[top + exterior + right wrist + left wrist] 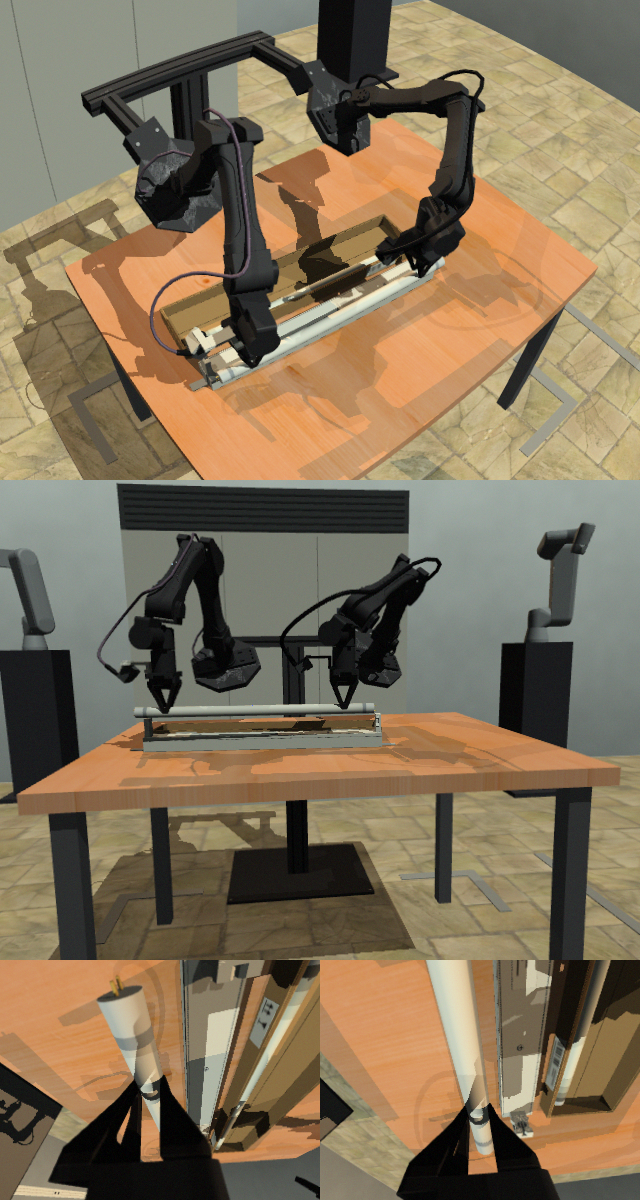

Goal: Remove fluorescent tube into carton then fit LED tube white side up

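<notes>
The bench is orange wood-grain, the carton brown, both grippers black.

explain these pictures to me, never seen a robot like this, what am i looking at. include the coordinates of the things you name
Two black robot arms work at one wooden table [480, 356] [465, 778] [385, 1040] [55, 990]. The top picture looks down from above, the exterior one faces the table, and each wrist picture comes from a camera on that arm.

The left gripper [421, 273] [344, 706] [478, 1108] and right gripper [253, 363] [164, 710] [150, 1081] are closed near opposite ends of one raised white tube [361, 304] [253, 710] [455, 1005] [125, 1015], probably the LED one.

On the table sit the metal light fixture [310, 316] [258, 743] [520, 1075] [215, 1035] and, beside it, a long carton [206, 312] [232, 726] [615, 1060] [280, 1080] with another tube [330, 279] [573, 1055] [270, 1055] inside.
</notes>
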Robot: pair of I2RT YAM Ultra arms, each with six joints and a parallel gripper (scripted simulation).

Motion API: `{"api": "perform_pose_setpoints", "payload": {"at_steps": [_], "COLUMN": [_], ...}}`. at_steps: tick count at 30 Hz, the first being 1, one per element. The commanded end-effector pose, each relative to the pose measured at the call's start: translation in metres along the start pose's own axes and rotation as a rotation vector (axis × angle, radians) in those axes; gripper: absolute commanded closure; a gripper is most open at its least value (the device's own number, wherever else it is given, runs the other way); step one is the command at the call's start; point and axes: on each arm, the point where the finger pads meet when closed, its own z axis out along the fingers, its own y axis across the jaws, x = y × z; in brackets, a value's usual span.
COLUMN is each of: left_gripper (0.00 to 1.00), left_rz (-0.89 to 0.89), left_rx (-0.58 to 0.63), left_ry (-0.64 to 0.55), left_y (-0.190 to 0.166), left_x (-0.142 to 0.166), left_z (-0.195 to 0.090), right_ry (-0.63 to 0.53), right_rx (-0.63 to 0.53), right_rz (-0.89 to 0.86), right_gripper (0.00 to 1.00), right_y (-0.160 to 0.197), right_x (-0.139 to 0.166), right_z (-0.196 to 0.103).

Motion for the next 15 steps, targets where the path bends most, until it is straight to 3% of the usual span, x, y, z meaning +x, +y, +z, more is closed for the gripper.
{"api": "perform_pose_setpoints", "payload": {"at_steps": [1,7,9,15], "left_gripper": [0.89,0.89,0.89,0.89], "left_rz": [0.025,0.020,0.022,0.035], "left_rx": [-0.023,-0.032,-0.027,-0.007], "left_ry": [-0.015,-0.029,-0.023,-0.023], "left_y": [-0.002,0.003,-0.005,-0.010], "left_x": [-0.006,-0.005,-0.008,-0.006], "left_z": [-0.015,-0.023,-0.015,-0.017], "right_ry": [-0.027,-0.039,-0.032,-0.029], "right_rx": [-0.009,-0.056,-0.022,-0.011], "right_rz": [0.016,0.010,0.016,0.016], "right_gripper": [0.89,0.89,0.89,0.89], "right_y": [-0.004,0.011,-0.003,-0.006], "right_x": [-0.007,-0.009,-0.008,-0.006], "right_z": [-0.008,-0.020,-0.008,-0.012]}}
